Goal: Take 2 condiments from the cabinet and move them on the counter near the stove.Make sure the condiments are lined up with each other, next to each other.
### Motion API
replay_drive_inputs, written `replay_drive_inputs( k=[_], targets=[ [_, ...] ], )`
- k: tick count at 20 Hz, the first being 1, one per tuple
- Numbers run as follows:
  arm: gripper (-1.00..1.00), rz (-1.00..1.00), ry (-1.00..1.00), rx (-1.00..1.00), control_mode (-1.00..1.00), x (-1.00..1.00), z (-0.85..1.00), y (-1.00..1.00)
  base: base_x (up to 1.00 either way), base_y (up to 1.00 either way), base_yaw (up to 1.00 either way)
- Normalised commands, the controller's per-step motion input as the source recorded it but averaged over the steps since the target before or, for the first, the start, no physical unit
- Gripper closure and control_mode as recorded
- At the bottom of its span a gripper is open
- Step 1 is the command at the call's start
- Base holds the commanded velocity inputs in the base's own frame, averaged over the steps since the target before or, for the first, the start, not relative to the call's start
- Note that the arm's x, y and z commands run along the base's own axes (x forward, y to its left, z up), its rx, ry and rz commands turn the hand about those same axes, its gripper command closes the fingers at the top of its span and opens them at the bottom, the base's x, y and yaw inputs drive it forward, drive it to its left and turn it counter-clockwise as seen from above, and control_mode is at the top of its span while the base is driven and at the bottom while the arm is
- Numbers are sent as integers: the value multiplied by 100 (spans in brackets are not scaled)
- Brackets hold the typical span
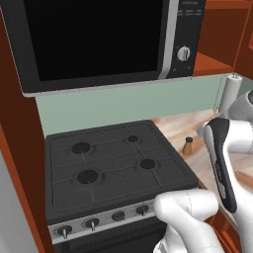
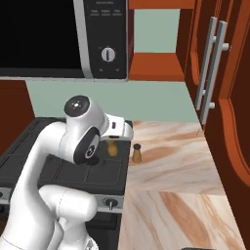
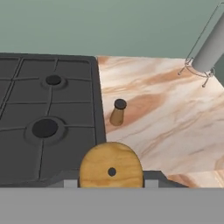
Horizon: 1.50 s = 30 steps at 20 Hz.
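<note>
The white arm rises from its rounded base, bends at a dark-jointed elbow and reaches forward and down, wrist angled low over the seam between stove and counter. The gripper (image 2: pixel 113 146) hangs beneath the wrist, its jaws closed on a wooden shaker with a tan top (image 3: pixel 111 166) (seen end-on from the hand view, a round wooden disc between the two finger tips). From the left base view, the forearm crosses the frame's right side.

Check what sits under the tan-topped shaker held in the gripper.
The tan-topped shaker hangs in the gripper over the stove's right edge, where it meets the counter. Its round top hides the spot below. The black-capped shaker stands beyond on the counter.
</note>
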Motion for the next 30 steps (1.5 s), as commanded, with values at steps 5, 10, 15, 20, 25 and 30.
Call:
replay_drive_inputs(
  k=[5,10,15,20,25,30],
  targets=[
    [100,0,0,-8,-100,49,-48,-36,0,0,0],
    [100,2,-3,0,-100,42,-56,-39,0,0,0],
    [100,9,0,0,-100,35,-42,-34,0,0,0],
    [100,18,6,0,-100,14,-22,-17,0,0,0],
    [100,12,1,0,-100,17,-23,-3,0,0,0],
    [100,2,0,0,-100,29,-20,0,0,0,0]
  ],
)
